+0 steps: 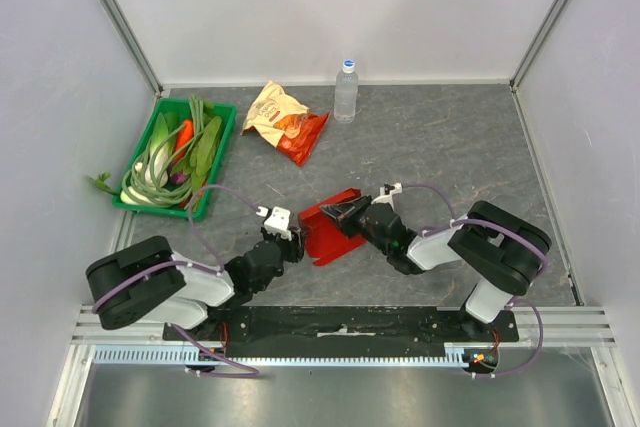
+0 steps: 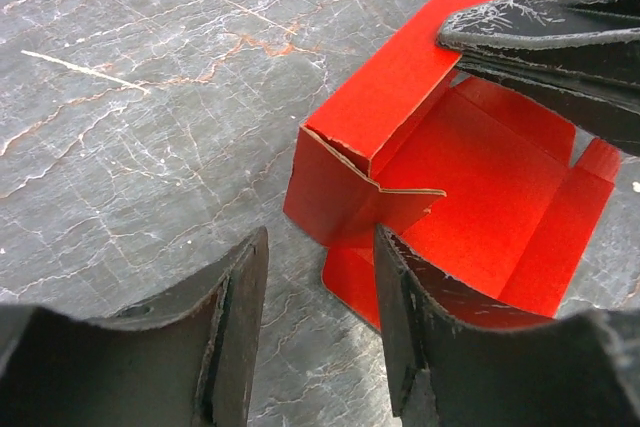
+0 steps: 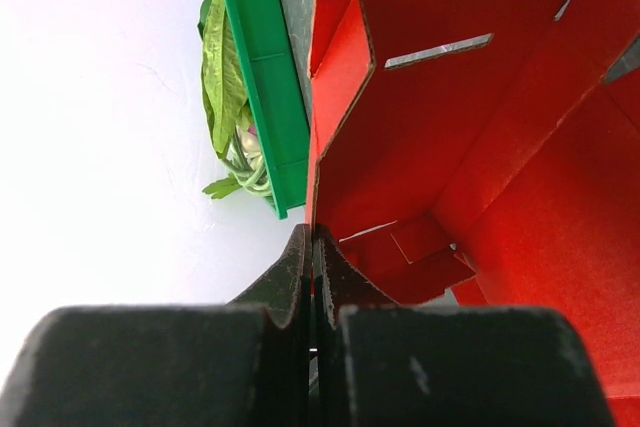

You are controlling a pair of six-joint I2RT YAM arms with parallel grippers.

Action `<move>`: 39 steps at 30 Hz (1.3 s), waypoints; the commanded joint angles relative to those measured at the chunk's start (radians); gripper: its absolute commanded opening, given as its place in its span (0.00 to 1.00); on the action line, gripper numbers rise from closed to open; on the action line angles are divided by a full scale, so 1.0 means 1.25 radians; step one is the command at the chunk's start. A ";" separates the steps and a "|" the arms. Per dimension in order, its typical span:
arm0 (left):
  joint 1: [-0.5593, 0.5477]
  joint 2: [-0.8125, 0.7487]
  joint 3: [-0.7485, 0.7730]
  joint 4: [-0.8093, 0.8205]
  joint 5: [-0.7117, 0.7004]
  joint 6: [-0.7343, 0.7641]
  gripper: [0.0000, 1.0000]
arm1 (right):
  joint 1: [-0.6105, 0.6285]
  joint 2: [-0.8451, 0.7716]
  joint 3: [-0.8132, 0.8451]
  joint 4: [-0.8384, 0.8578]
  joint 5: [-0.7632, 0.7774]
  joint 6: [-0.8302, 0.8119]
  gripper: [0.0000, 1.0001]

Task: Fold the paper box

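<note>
Pinching the paper box [image 2: 480, 197] edge, right pincer [image 3: 312, 247] grips; left pincer [image 2: 320, 239] gapes alongside

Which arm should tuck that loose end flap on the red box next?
Left. The left jaws stand open right beside the end flap of the paper box; the right jaws are shut on a wall, steadying it.

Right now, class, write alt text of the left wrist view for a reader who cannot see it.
A half-folded bright red cardboard paper box lies on the grey stone-patterned table, one wall pinched by the black right tool at upper right. The left tool stands open in the foreground, at the box's near corner.
</note>
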 commanded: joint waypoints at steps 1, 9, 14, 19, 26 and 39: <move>-0.035 0.062 0.026 0.144 -0.104 0.056 0.54 | 0.021 0.013 -0.001 -0.078 0.033 0.007 0.00; -0.043 0.165 0.055 0.256 -0.227 0.096 0.50 | 0.032 0.007 -0.015 -0.073 0.042 0.015 0.00; -0.043 0.195 0.104 0.238 -0.274 0.102 0.41 | 0.038 -0.005 -0.017 -0.080 0.050 0.028 0.00; -0.043 0.224 0.121 0.245 -0.329 0.110 0.26 | 0.043 -0.015 -0.014 -0.093 0.058 0.039 0.00; -0.045 0.278 0.147 0.224 -0.372 0.081 0.18 | 0.048 -0.018 -0.008 -0.099 0.062 0.051 0.00; -0.080 0.366 0.249 -0.006 -0.549 -0.016 0.02 | 0.111 -0.023 -0.006 -0.080 0.143 0.078 0.00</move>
